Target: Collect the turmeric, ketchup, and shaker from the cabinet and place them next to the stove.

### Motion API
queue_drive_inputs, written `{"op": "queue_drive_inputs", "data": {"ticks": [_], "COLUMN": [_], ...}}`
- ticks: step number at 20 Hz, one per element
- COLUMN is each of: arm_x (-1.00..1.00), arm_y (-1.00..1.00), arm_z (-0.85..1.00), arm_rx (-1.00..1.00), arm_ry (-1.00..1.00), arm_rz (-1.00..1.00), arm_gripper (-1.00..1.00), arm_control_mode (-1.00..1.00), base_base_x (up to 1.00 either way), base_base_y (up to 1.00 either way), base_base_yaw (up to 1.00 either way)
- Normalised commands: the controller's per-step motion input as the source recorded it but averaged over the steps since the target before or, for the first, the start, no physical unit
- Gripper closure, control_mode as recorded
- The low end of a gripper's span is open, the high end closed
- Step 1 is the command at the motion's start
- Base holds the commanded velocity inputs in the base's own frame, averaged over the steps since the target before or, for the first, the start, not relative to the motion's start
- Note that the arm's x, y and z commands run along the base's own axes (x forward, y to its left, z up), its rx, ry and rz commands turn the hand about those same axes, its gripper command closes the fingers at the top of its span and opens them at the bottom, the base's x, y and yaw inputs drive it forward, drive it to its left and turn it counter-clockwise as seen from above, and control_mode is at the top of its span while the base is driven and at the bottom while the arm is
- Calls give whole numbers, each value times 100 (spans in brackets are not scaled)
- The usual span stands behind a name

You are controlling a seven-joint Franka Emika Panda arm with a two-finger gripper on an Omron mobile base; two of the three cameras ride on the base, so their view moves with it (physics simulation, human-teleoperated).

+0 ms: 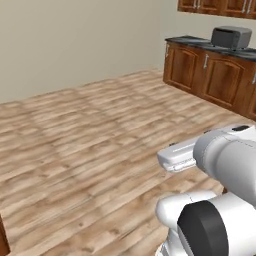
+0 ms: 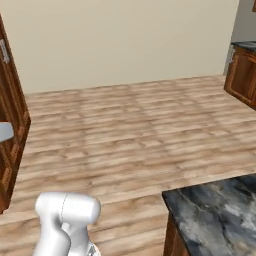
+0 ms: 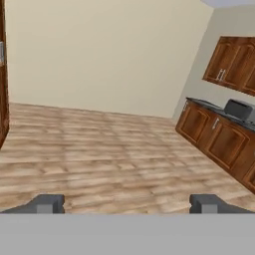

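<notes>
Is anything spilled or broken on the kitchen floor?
No, nothing stands out. The wooden floor looks clean and whole, with no spill on it. The cupboard doors along the wall are shut and straight, and the grey oven sits squarely on the dark counter.

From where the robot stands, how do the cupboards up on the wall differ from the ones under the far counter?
The wall cupboards hang high with nothing on them; the floor cupboards stand on the wooden floor under a dark countertop carrying a grey appliance. Both are reddish-brown wood with panelled doors and grey handles.
</notes>
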Motion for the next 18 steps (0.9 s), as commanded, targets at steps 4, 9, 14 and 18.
{"op": "queue_drive_inputs", "data": {"ticks": [4, 9, 14, 18], "arm_x": [0, 0, 0, 0], "arm_y": [0, 0, 0, 0], "arm_z": [0, 0, 0, 0], "arm_rx": [0, 0, 0, 0], "arm_ry": [0, 0, 0, 0], "arm_rz": [0, 0, 0, 0], "arm_gripper": [-100, -100, -100, -100], "arm_control_mode": [100, 100, 100, 100], "base_base_x": [100, 99, 100, 100], "base_base_y": [0, 0, 0, 0], "base_base_yaw": [-44, -45, -44, -45]}}
